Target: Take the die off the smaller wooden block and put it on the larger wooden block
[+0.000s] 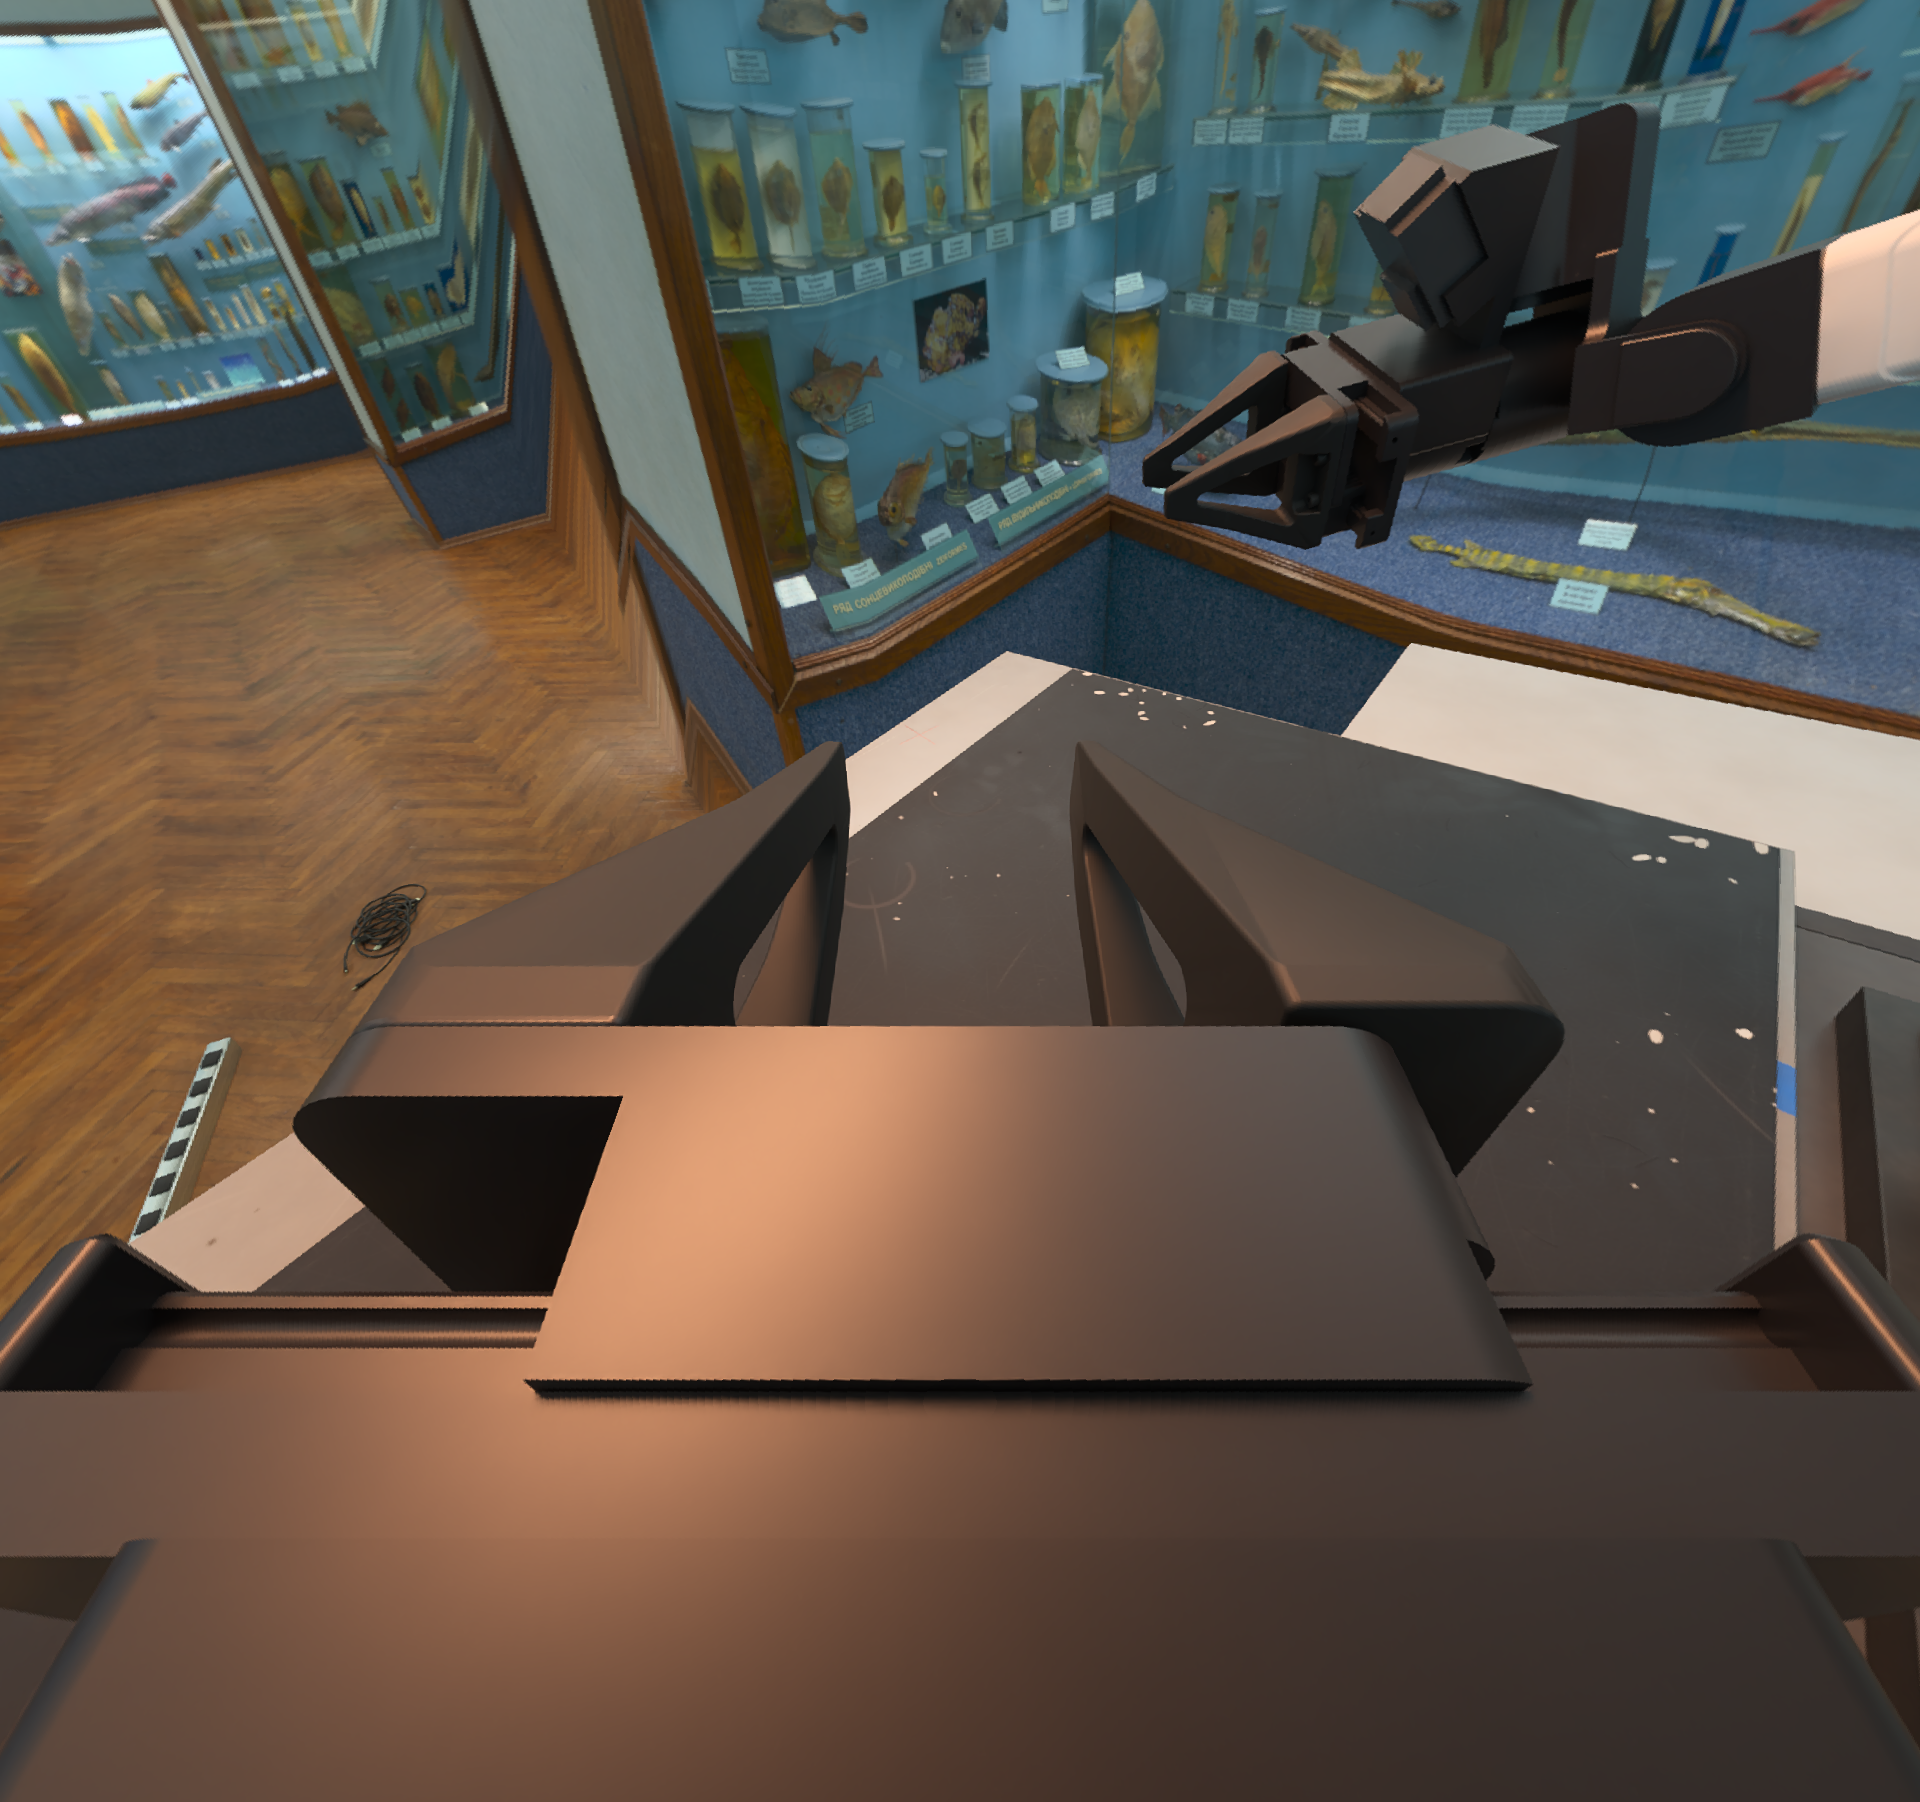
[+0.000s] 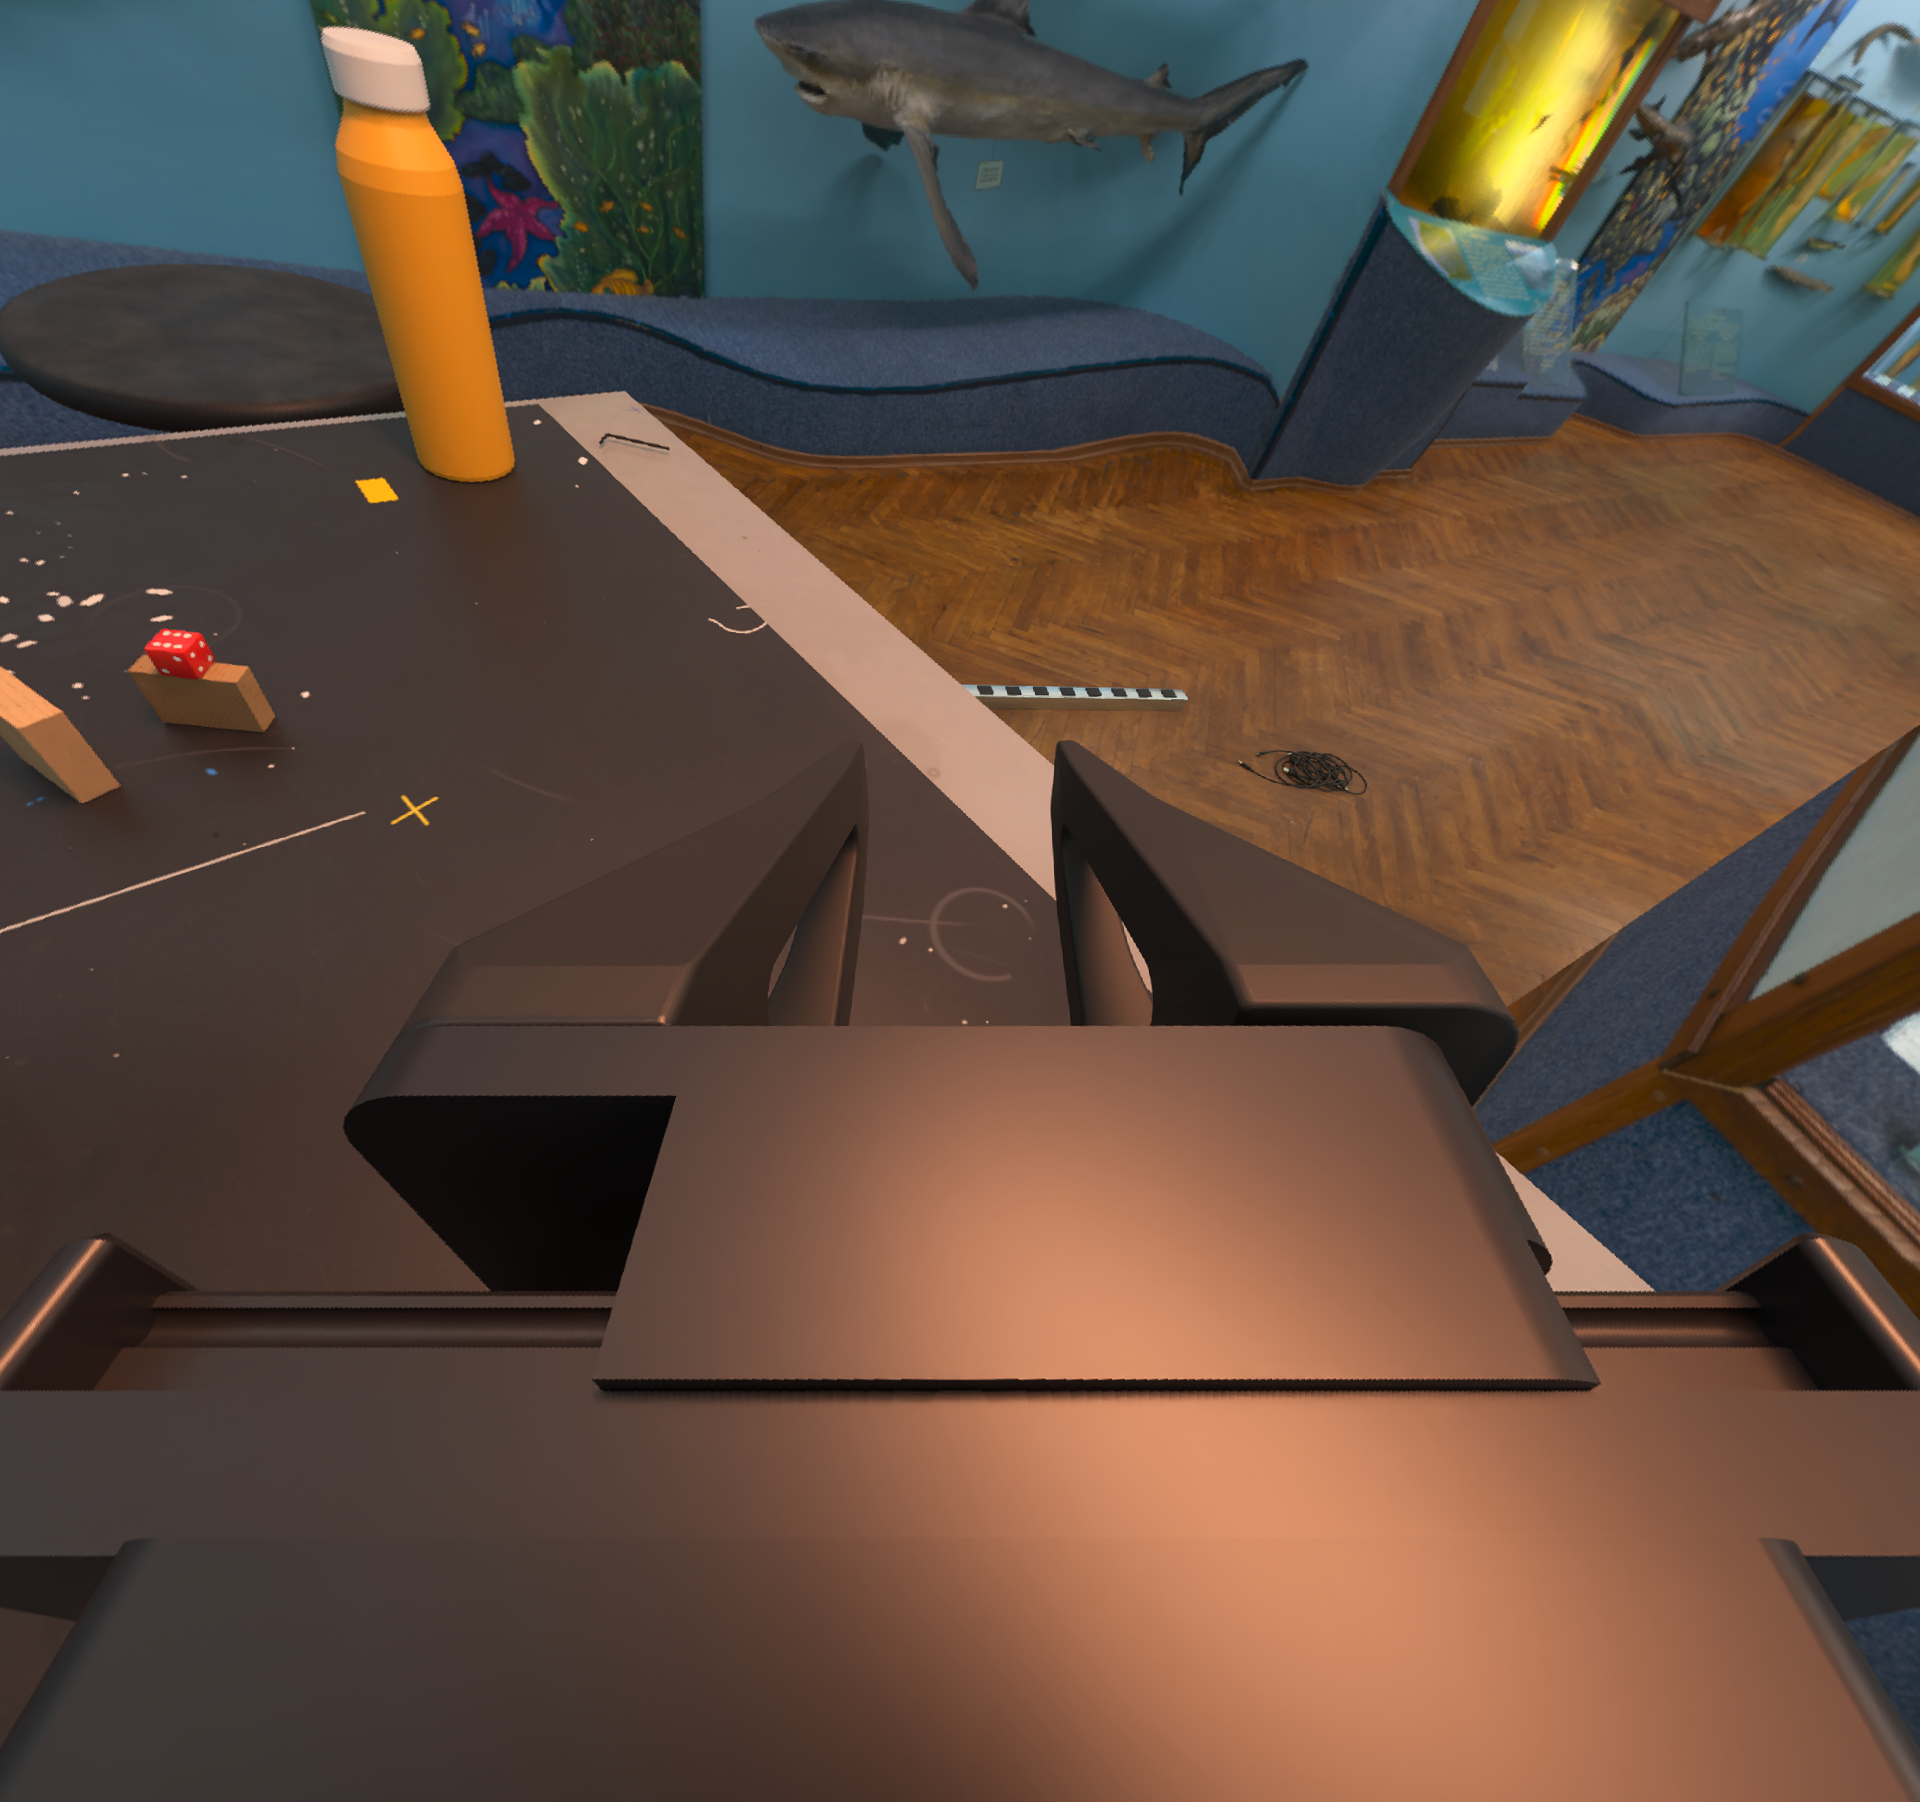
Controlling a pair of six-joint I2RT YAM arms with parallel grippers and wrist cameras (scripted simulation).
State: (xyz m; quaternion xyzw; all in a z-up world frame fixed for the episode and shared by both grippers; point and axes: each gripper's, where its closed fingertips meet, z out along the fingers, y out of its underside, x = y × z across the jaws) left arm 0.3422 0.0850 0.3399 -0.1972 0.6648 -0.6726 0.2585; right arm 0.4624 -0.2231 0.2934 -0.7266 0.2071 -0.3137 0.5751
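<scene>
The die (image 2: 179, 653) sits on the small block (image 2: 204, 696), well left of the right claw (image 2: 958, 807), with the large block (image 2: 50, 739) just beside it. Both claws, the left claw (image 1: 958, 796) too, are apart and empty. An orange bottle (image 2: 421, 266) stands near the surface's (image 2: 520, 672) far edge

A herringbone wooden floor (image 1: 260, 713) is seen at the left of the left wrist view, bordered by wood-framed glass display cases (image 1: 935, 246) backed in blue. In the right wrist view, a mounted shark (image 2: 997, 79) is hung on a teal wall (image 2: 1039, 225) at upper centre, and a coiled black cable (image 2: 1314, 772) is left on the floor.
</scene>
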